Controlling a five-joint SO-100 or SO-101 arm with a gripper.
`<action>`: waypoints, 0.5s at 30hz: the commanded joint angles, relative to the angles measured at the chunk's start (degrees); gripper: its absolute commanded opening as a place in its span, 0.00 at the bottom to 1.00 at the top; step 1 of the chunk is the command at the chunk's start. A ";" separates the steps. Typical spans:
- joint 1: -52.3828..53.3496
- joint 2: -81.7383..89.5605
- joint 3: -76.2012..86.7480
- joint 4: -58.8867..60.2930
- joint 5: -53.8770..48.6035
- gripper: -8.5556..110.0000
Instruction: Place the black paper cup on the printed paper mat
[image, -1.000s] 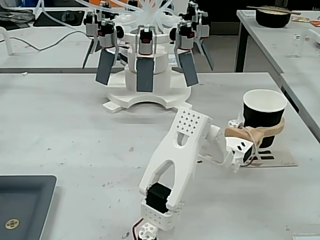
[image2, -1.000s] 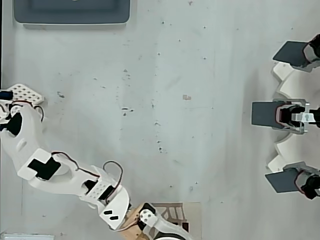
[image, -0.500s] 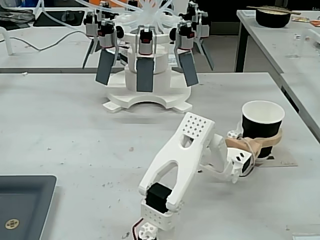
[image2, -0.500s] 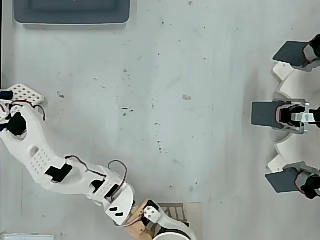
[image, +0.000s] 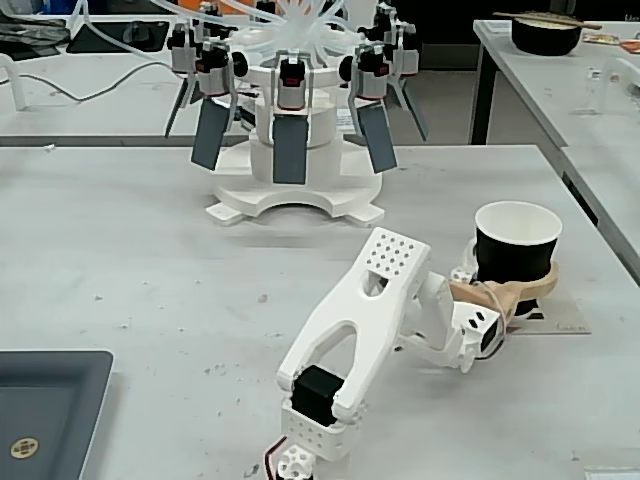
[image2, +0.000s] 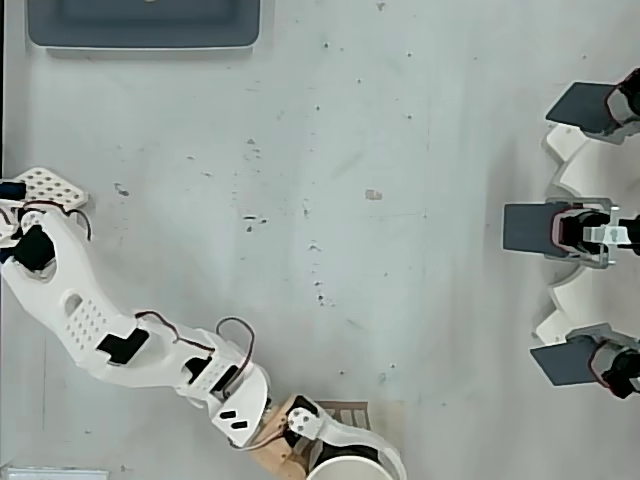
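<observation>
Standing upright, mouth up, the black paper cup (image: 516, 250) sits on the printed paper mat (image: 556, 318) near the counter (image: 150, 250) right edge in the fixed view, the end effector (image: 510, 290) closed around its base; open counter lies leftward.

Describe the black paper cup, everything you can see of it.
The black paper cup is tapered, black outside, with a white inside and white rolled rim. It stands upright, mouth open and looking empty, near the table's right edge in the fixed view. The gripper wraps its lower half, a tan finger curving round the front. Its base seems to sit over the printed paper mat. The overhead view shows only its rim at the bottom edge.
</observation>
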 joint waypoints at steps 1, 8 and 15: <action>1.49 1.93 -1.67 0.53 0.35 0.29; 5.80 4.75 -1.67 4.13 -2.20 0.43; 6.86 9.32 0.97 5.01 -5.19 0.49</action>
